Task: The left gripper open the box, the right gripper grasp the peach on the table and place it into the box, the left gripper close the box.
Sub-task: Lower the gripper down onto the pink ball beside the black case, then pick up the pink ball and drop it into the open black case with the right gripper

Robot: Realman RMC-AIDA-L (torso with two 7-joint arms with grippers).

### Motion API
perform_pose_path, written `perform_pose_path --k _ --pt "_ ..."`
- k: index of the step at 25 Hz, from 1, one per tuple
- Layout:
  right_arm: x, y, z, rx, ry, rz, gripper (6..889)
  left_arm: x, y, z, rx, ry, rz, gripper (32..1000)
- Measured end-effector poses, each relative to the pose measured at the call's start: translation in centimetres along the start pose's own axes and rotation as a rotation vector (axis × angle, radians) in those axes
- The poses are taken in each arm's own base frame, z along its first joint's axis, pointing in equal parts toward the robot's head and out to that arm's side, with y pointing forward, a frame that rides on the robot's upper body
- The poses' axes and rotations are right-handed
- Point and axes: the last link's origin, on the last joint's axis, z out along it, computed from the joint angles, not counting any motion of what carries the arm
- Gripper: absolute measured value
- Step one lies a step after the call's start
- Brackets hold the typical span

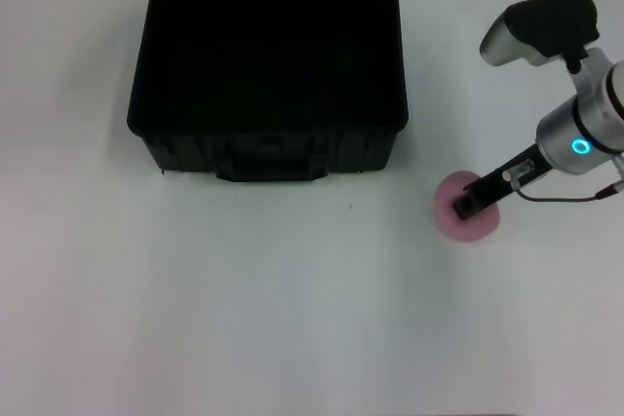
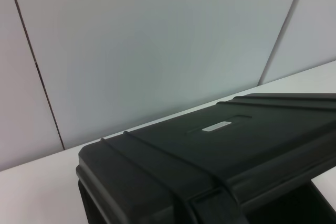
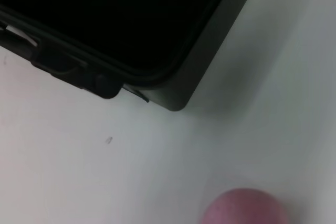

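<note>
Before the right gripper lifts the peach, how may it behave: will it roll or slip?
The peach looks round and sits on the flat white table, so a sideways nudge would probably roll it. Its matte pink surface suggests it should not slip much. The right gripper is over it in the head view.

A wide white tabletop (image 1: 244,319) carries everything in view. On it there is one tiny dark speck (image 1: 352,207), alone on the bare surface. Behind the far edge of the tabletop stands a pale grey wall (image 2: 157,40) made of flat panels. Thin dark seams (image 2: 34,61) run down between the panels, slightly tilted in the left wrist view.
</note>
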Motion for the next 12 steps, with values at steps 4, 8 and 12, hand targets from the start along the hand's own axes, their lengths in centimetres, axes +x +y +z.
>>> perform_pose_path --k 4,8,12 --pt "0.0 -0.01 -0.02 0.001 0.002 -0.001 262 -0.02 -0.02 0.0 0.001 -0.002 0.0 418" --pt "0.01 0.0 -0.03 0.001 0.003 -0.002 191 -0.03 -0.03 0.0 0.002 -0.002 0.0 420" --pt "0.03 0.01 -0.02 0.003 0.005 -0.004 161 -0.03 -0.03 0.0 0.002 -0.002 0.0 422"
